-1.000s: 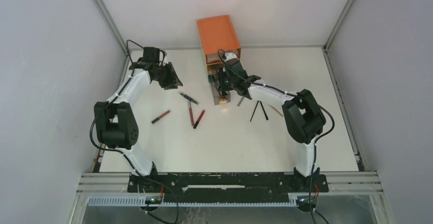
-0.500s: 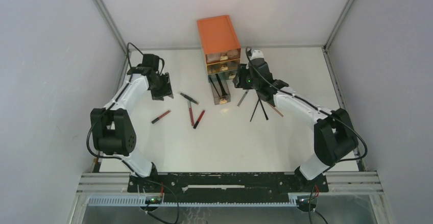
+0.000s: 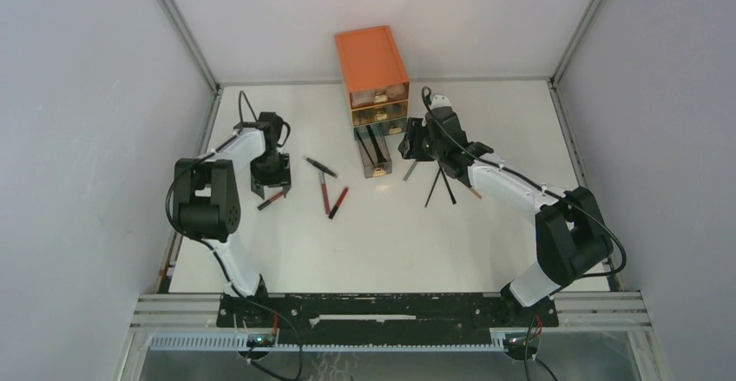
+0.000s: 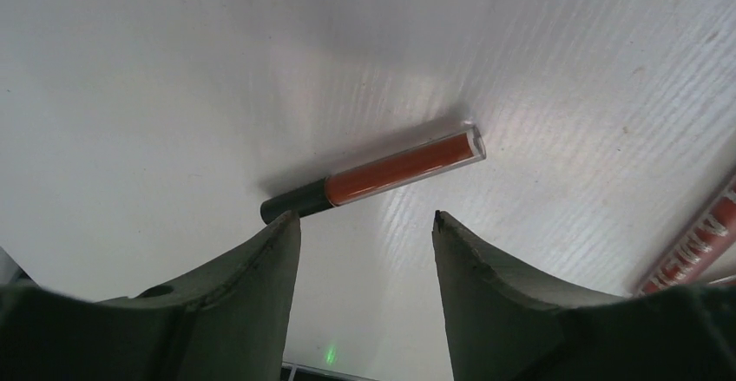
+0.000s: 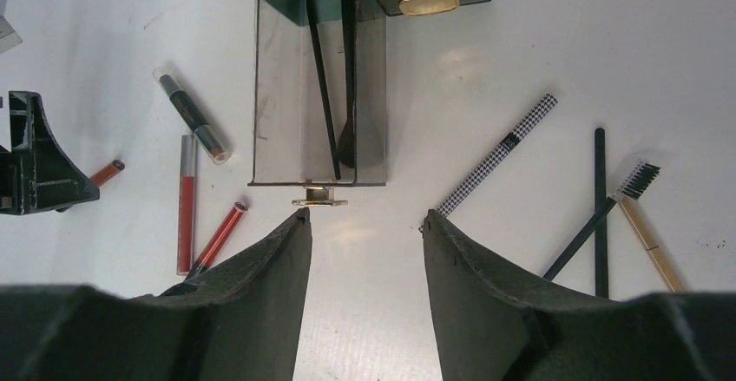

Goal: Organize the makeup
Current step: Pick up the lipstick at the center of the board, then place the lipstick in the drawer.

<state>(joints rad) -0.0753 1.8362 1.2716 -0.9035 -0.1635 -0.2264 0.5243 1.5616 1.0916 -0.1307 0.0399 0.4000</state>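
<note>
Left fingers point(image 4: 252, 268), parted and empty, poised over a red lip-gloss tube point(image 4: 382, 175) lying on the surface point(image 4: 174, 68) — closing off-centre could roll it away. Right fingers point(image 5: 260, 268), parted and empty, above the open drawer point(image 5: 282, 95).

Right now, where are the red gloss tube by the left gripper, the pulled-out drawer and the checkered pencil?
red gloss tube point(image 4: 399, 166): left wrist view, on its red barrel.
pulled-out drawer point(image 5: 279, 95): right wrist view, on its bare floor.
checkered pencil point(image 5: 495, 157): right wrist view, mid-shaft.
</note>
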